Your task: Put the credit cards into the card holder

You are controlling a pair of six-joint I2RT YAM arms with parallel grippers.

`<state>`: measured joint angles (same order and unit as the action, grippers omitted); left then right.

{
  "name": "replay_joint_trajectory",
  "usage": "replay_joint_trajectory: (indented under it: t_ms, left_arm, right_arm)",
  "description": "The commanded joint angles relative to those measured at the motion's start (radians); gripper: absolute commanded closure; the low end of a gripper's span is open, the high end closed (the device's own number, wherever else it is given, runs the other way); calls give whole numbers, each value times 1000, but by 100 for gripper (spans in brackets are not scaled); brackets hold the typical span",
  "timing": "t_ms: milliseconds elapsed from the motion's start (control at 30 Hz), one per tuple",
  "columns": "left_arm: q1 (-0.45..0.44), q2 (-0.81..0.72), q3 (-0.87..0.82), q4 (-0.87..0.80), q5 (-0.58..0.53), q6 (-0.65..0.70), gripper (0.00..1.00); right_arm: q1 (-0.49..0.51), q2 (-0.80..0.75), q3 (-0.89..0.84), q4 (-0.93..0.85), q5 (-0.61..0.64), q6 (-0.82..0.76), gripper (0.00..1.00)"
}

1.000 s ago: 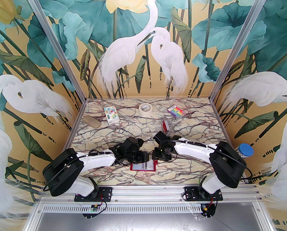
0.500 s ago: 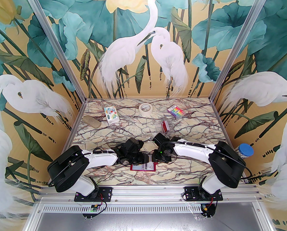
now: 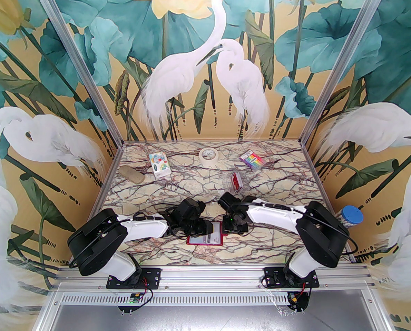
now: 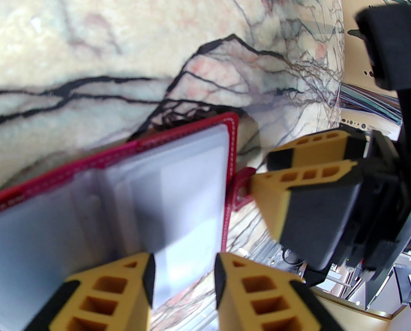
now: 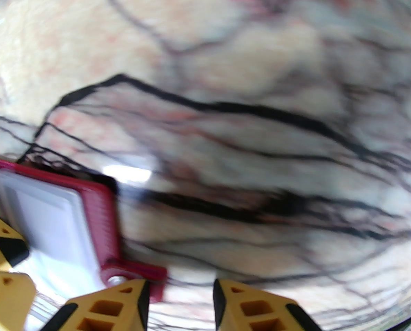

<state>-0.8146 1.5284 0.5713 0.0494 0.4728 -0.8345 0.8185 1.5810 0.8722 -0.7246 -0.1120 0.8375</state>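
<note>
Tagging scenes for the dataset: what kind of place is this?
Probably a lab robot test cell: a marble-print table boxed in by heron mural panels on aluminium framing, with odd props such as a tape roll.

I see a smooth, marble-veined desk (image 3: 198,184) carrying a grainy, white-stitched red leather-like card holder (image 4: 231,140) with glossy pale plastic pockets, a paper tape roll (image 3: 208,156), and yellow ribbed plastic fingers (image 4: 115,295).

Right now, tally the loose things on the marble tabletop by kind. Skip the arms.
Boxes and packets: 3 (white patterned carton, rainbow-striped packet, clear plastic box)
Cream tape rolls: 1
Tan oblong lumps: 1
Open red folding card holders: 1
Total: 6
</note>
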Motion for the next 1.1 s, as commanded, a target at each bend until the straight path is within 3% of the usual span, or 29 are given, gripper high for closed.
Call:
replay_joint_trajectory:
  t_ms: [0,333,633,800,1067]
  left_arm:
    - [-7,-24,-15,-37,-37,19,65]
    - [-8,-84,61,-109,-37,65,63]
    - [-6,-228,63,-203,-103,86,60]
    - [9,-319,25,-251,-139,77,60]
    - [108,-433,-60,-314,-135,57,59]
  right_arm:
    - [-2,-70,10,-49,62,-2,63]
    - [-21,-211,68,-16,121,-52,56]
    - [-106,-334,147,-41,235,-151,52]
    - [-174,-303,214,-62,253,-220,50]
    - [-254,-158,313,-142,241,-317,47]
